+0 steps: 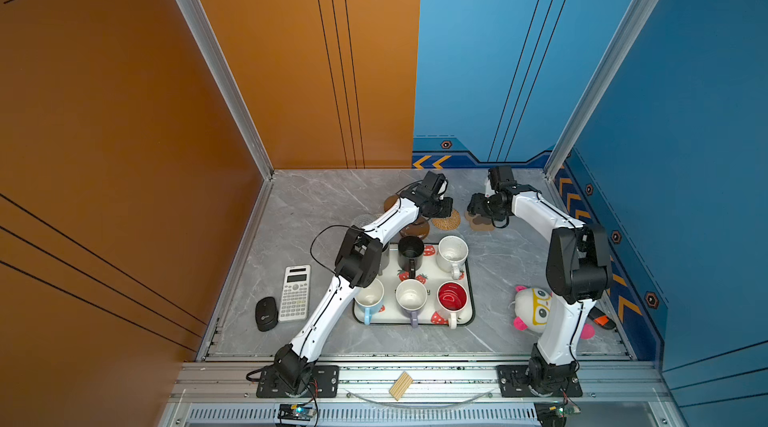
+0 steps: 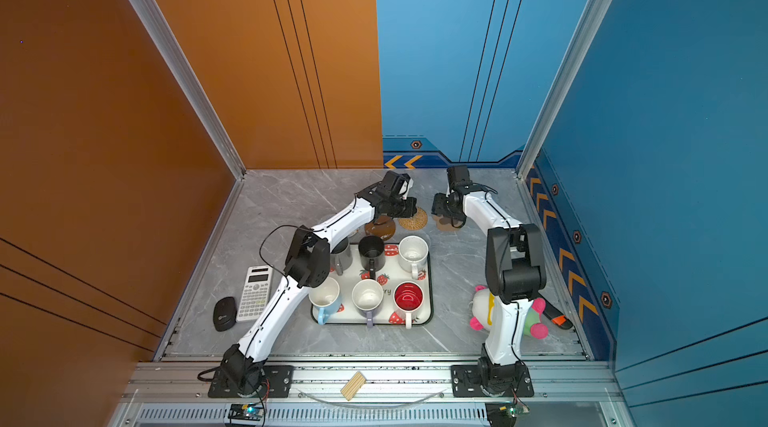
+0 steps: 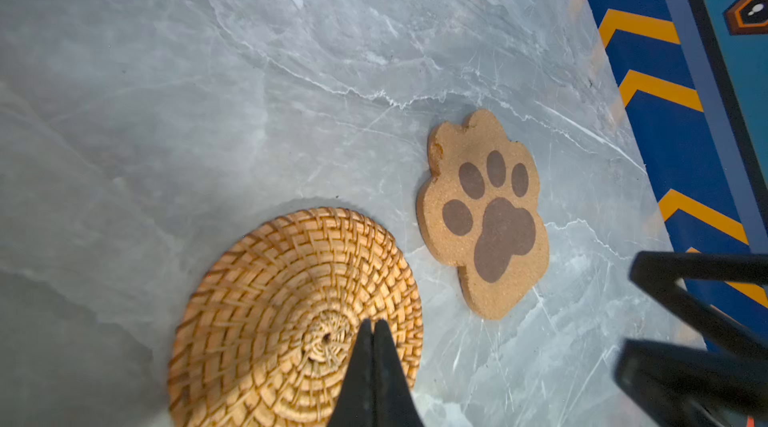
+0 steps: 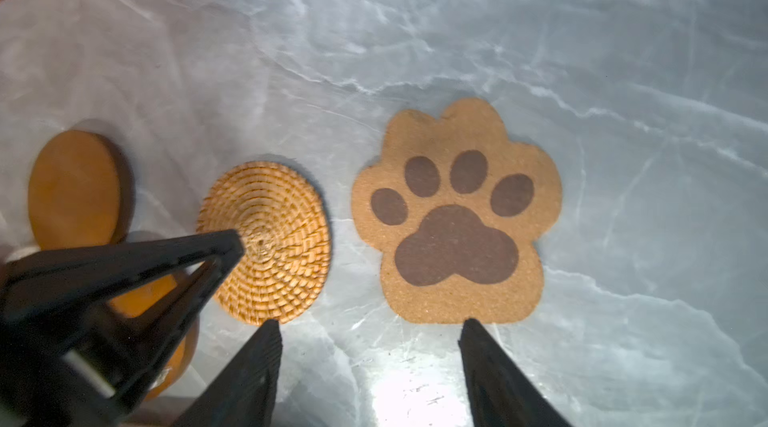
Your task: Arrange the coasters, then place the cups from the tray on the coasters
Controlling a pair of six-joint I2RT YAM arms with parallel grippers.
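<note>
My left gripper (image 3: 372, 323) is shut, its tips over the middle of the tan rattan coaster (image 3: 270, 312). Beside it lies the paw-print coaster (image 4: 457, 213). My right gripper (image 4: 370, 323) stands open just short of the paw coaster's edge, holding nothing. A brown wooden disc (image 4: 72, 192) lies beyond the rattan one. In both top views the two grippers (image 1: 446, 206) (image 1: 473, 208) face each other behind the tray (image 1: 471, 312). On the tray stand the black cup (image 1: 410, 252), the speckled white cup (image 1: 452, 252), the red-inside cup (image 1: 452, 298) and several others. My left arm partly hides the grey cup (image 2: 340, 252).
A calculator (image 1: 295, 294) and a black mouse (image 1: 266, 313) lie left of the tray. A plush toy (image 1: 534, 308) and an orange-and-black object (image 1: 602, 321) sit at the right, near the blue wall. A small wooden block (image 1: 400, 384) rests on the front rail.
</note>
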